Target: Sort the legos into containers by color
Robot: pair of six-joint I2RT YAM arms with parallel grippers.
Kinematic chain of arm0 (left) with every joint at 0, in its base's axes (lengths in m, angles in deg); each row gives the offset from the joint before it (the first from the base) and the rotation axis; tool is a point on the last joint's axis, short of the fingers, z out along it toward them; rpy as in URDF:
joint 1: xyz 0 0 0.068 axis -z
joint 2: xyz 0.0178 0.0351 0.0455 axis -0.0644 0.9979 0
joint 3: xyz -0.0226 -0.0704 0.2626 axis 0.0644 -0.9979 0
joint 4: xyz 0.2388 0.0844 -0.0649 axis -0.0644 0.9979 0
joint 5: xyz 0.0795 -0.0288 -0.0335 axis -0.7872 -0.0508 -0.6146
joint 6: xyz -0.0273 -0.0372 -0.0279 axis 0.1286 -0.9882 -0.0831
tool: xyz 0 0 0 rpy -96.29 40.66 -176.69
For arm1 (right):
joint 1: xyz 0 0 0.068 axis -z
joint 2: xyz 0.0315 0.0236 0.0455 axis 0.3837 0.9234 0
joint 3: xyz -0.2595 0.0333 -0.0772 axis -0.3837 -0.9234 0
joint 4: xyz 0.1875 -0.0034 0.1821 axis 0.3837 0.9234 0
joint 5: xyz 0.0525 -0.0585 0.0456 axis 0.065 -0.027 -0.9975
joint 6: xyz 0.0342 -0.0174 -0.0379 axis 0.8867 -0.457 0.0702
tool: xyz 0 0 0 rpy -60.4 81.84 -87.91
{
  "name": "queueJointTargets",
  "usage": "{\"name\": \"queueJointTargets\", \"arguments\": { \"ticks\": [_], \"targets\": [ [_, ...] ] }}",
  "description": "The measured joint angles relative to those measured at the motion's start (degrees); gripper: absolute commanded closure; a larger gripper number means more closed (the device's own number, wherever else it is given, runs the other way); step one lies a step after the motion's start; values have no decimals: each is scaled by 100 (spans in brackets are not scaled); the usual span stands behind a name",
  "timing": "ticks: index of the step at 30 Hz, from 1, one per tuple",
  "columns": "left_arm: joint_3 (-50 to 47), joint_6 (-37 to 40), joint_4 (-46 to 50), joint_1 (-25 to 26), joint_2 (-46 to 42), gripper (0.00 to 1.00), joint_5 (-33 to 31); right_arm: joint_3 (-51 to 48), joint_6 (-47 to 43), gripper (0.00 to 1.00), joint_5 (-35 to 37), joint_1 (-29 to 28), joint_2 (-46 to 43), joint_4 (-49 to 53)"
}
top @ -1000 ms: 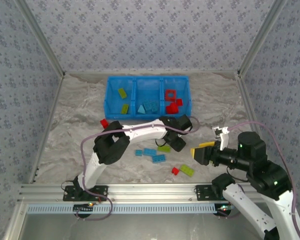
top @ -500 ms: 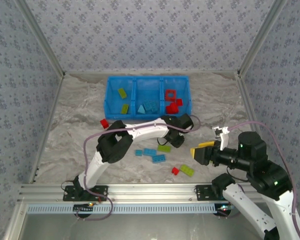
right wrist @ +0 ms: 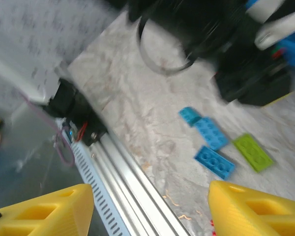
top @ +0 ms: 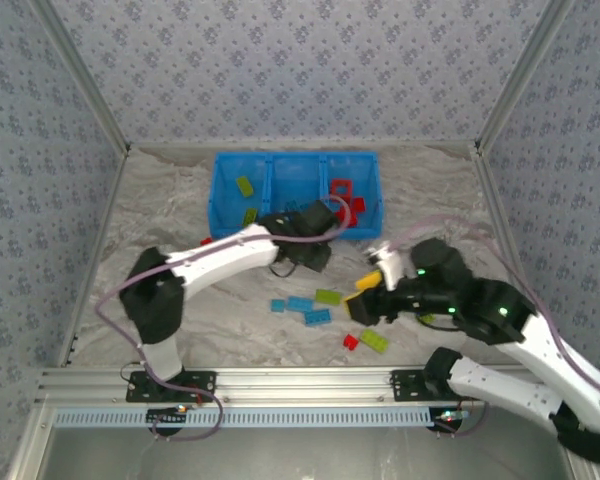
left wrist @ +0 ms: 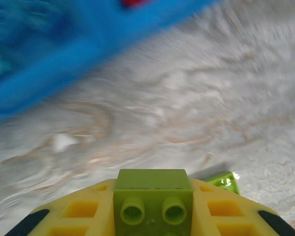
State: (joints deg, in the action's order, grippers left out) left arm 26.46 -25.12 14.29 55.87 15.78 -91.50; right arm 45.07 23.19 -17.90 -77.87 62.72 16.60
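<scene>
While the left arm (top: 220, 258) reaches over the surface (top: 150, 230), the top view shows its wrist just before the front wall of the blue bin (top: 295, 155), near the middle compartment. Green bricks (top: 244, 185) lie in the left compartment and red bricks (top: 340, 188) in the right one. On the surface, three blue bricks (top: 300, 303) and a loose green brick (top: 328, 297) lie close together, their long sides running mostly left to right. A second green brick (top: 373, 340) lies slanted, with a small red brick (top: 350, 342) just beside it. The right gripper (top: 363, 297) hangs near these two. There is broad room on the surface to the left and right of the bin.

In the left wrist view, which is blurred, the left gripper (left wrist: 152, 221) is closed on a held green brick (left wrist: 152, 196). Its studs face the camera and one short end points forward over the surface. Its full length is cut off by the lower edge.

In the right wrist view, the right gripper's fingers (right wrist: 39, 211) stand wide apart with nothing between them. The metal rail (right wrist: 128, 167) at the near edge of the surface shows in the gap.
</scene>
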Motion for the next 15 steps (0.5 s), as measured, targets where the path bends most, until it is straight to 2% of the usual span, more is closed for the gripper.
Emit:
{"name": "queueJointTargets", "arguments": {
  "ticks": [2, 7, 12, 15],
  "targets": [
    [-129, -42, 76, -470, -413, 69, -55, 157, -212, 35, 417, -678, 651, -470],
    [-214, -42, 330, -1569, -723, 68, -260, 306, -564, 34, 1126, -1449, 2179, -2063],
    [-149, -15, 522, -2415, -568, 68, -363, 1088, -780, 34, 1891, -1613, 3639, -3150],
    [157, 26, 597, -2728, -151, 68, -409, 1349, -907, 33, 2304, -1556, 4124, -3807]
  ]
}}
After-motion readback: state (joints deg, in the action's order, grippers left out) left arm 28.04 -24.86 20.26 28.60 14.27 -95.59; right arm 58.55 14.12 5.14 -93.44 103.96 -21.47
